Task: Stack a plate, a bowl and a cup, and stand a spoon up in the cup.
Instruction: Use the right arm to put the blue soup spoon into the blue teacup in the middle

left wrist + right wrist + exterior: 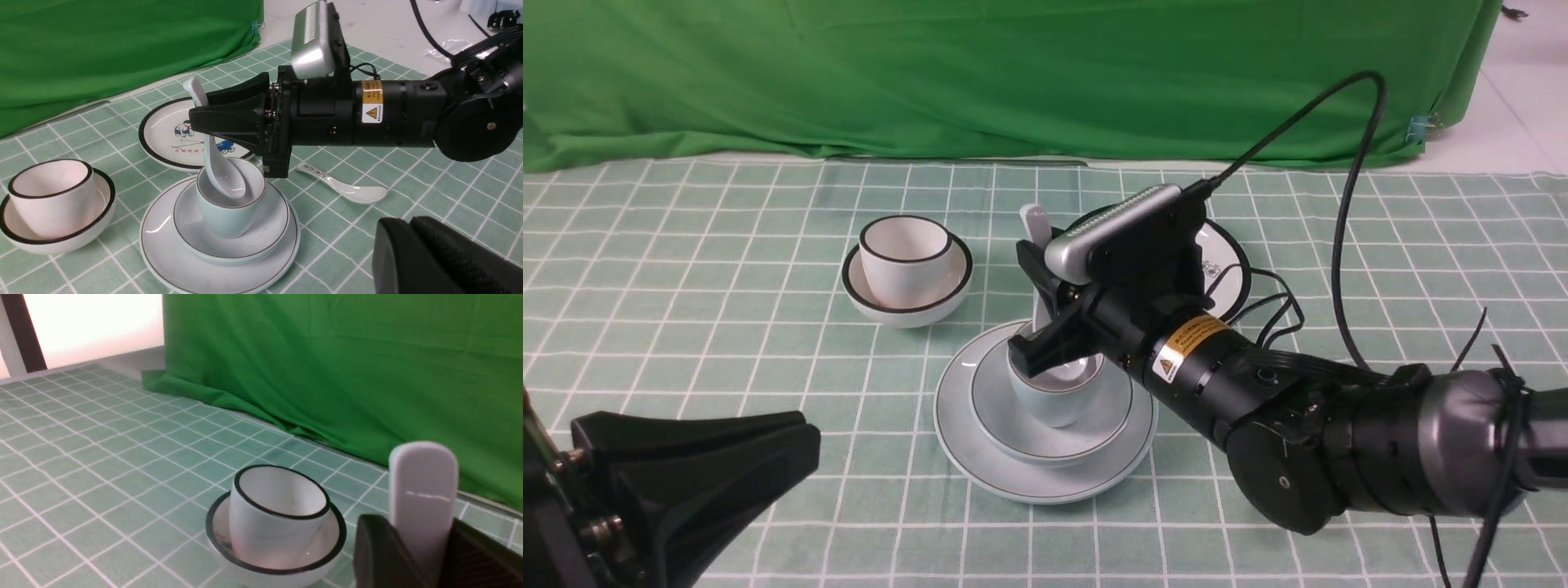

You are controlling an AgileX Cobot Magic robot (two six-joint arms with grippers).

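- Left gripper sits well apart from the stack, fingers pressed together and empty, probably parked to keep clear.
- Right gripper pinches the spoon mid-handle, so the scoop hangs below its fingers, inside the cup.
- Cup sits directly under this gripper, in the bowl, on the plate.
- Spoon: plain glossy white, curved handle, leaning. Judgement: release comes next.

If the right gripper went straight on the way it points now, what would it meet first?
Either the black-rimmed cup or, passing above it, something beyond; the right gripper, shut on the spoon, faces that way, though whether it is high enough to clear the cup is unclear.
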